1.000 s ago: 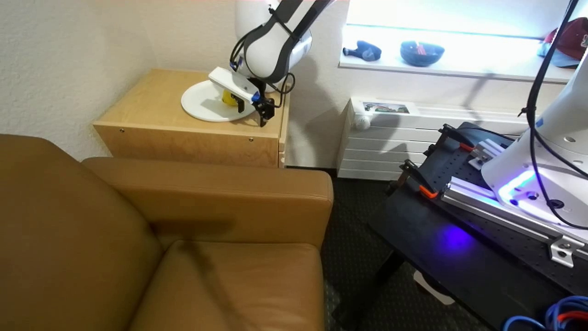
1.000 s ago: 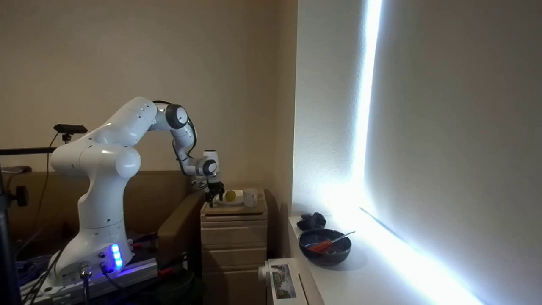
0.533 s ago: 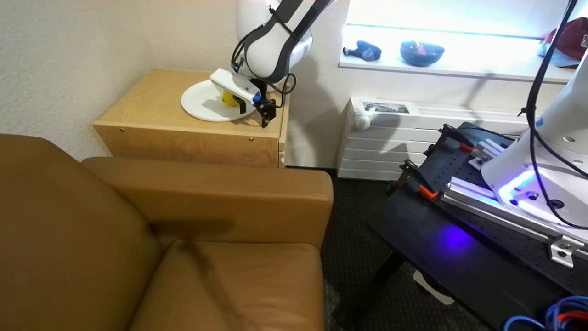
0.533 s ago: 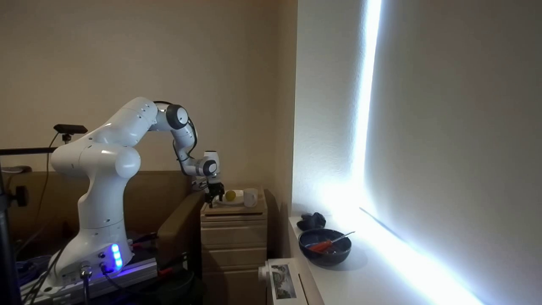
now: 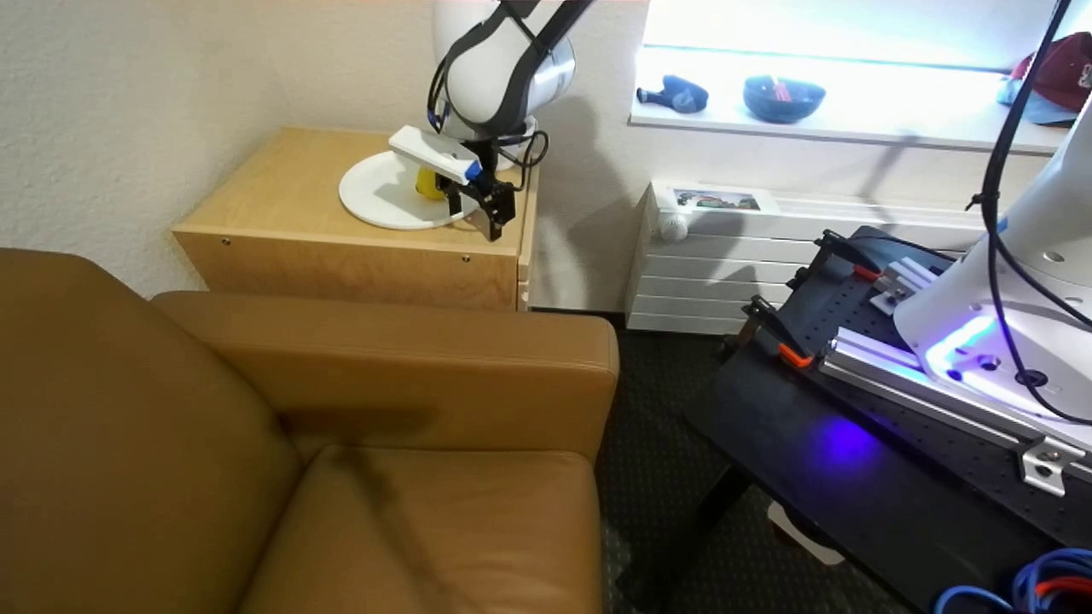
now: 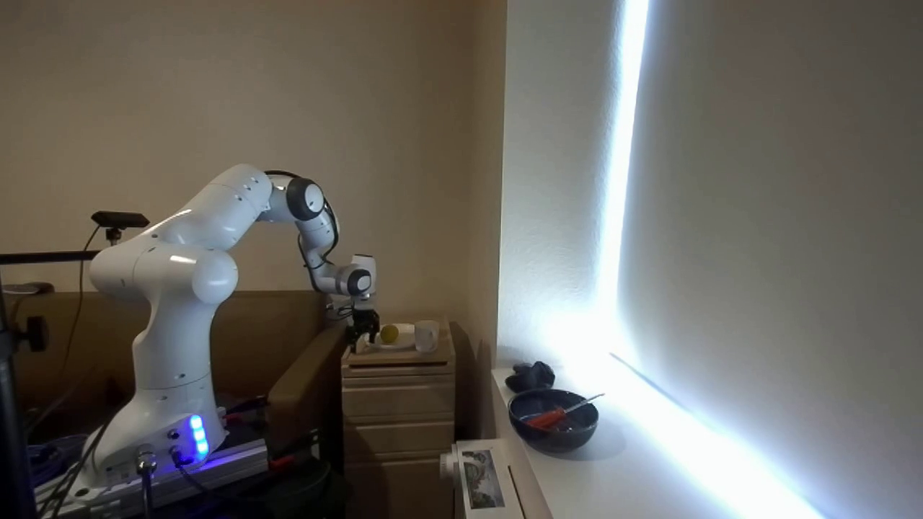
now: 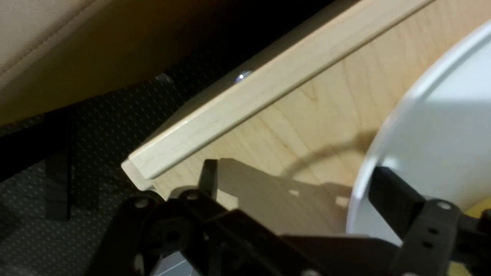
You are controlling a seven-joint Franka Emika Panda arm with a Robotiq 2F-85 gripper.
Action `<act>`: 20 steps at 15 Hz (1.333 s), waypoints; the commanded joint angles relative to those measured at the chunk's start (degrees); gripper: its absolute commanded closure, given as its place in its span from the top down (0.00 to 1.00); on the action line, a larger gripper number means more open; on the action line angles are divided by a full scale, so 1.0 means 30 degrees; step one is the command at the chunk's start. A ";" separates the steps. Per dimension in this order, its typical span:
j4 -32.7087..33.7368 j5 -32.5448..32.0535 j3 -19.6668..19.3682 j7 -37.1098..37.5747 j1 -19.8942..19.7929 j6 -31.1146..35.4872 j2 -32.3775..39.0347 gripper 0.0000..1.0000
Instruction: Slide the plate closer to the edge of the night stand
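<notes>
The white plate [image 5: 375, 192] lies flat on the tan night stand [image 5: 299, 175], a short way in from its edges. It also shows in the wrist view [image 7: 452, 149] and in an exterior view [image 6: 406, 336]. A yellow lemon-like fruit [image 5: 428, 183] sits on the plate, beside my gripper. My gripper [image 5: 475, 220] is open and points down. In the wrist view [image 7: 295, 168], one finger is inside the plate, close against its rim. The other finger is outside the plate, over the wood near the night stand's corner. Whether the fingertip touches the plate's surface is unclear.
A white mug [image 6: 427, 336] stands by the plate. The brown armchair [image 5: 392, 341] stands alongside the night stand. A radiator [image 5: 717, 256] is beyond a floor gap. The windowsill holds a dark bowl [image 6: 554, 420] with a screwdriver and a dark object [image 6: 530, 376].
My gripper has moved slightly toward the night stand's near corner, away from the mug. The plate and the fruit have shifted slightly the same way. The gripper stays open.
</notes>
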 commanded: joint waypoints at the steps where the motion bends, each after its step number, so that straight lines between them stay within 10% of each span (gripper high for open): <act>1: 0.0047 0.0805 0.1327 -0.0414 -0.1093 -0.2189 -0.0179 1.00; 20: -0.3746 -0.0421 0.0531 0.0435 -0.1100 -0.3192 -0.2342 1.00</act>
